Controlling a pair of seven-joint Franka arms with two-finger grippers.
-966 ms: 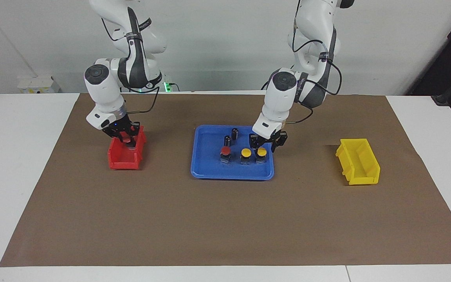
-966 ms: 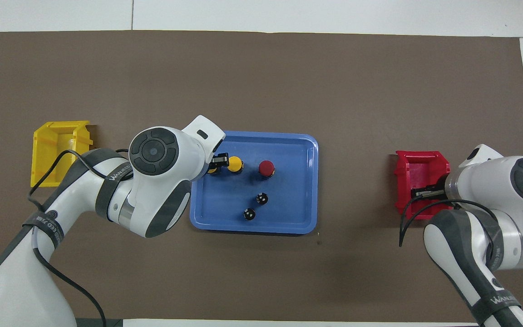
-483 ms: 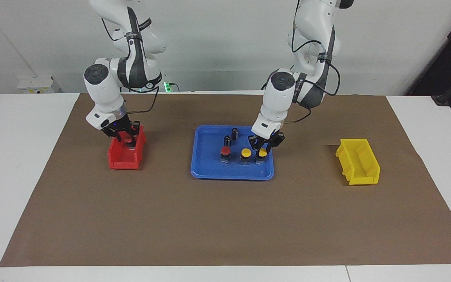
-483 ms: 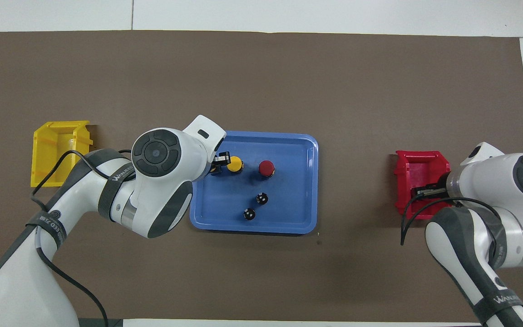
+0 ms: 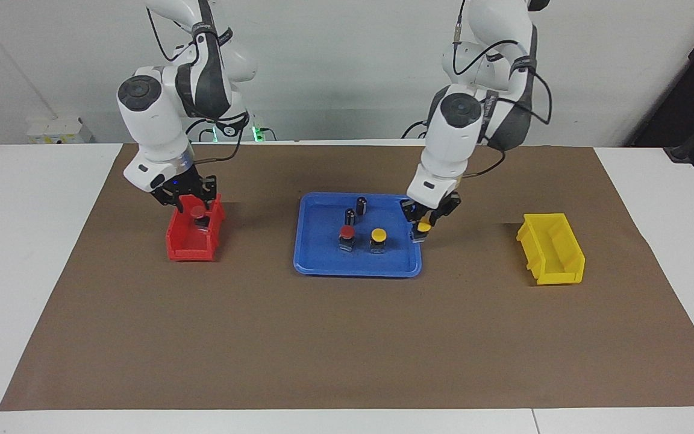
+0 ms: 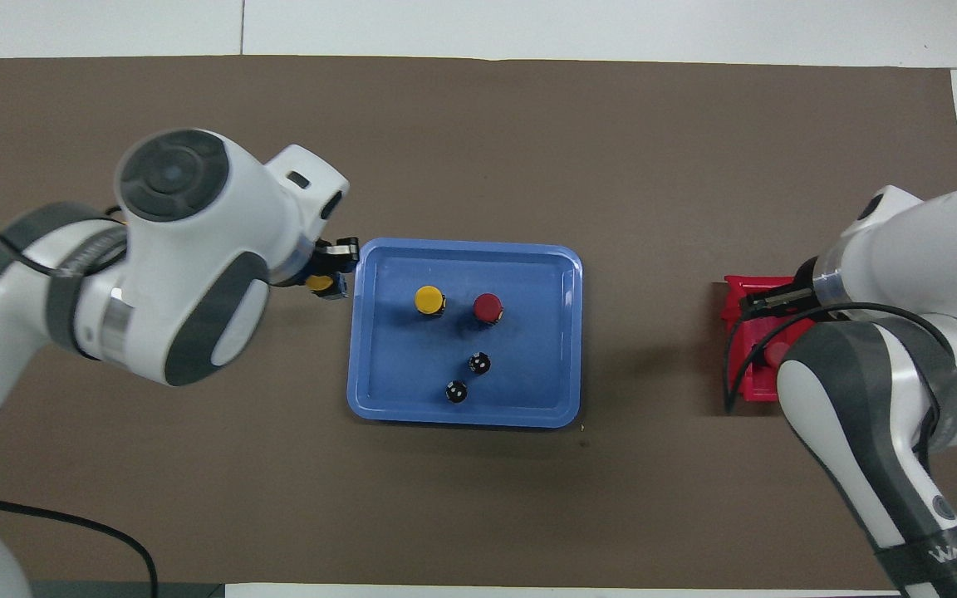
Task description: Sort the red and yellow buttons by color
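1. Here, our left gripper [image 5: 424,224] pinches a yellow button [image 5: 423,228], raised over the blue tray's [image 5: 323,265] edge toward the yellow bin [image 5: 550,248].
2. Our right gripper [image 5: 193,204] hangs over the red bin [image 5: 193,244]; its fingers are opening. A red button [image 5: 197,212] sits below it.
3. On the tray stand another yellow button [image 5: 378,235] and another red button [image 5: 347,234], side by side.

One camera sits high across the surface [image 5: 347,337], facing both robots from some way off; the other looks steeply down from above them. Both share the blue tray [image 5: 323,265] [image 6: 561,332] and brown mat [image 5: 262,337] [image 6: 478,149]
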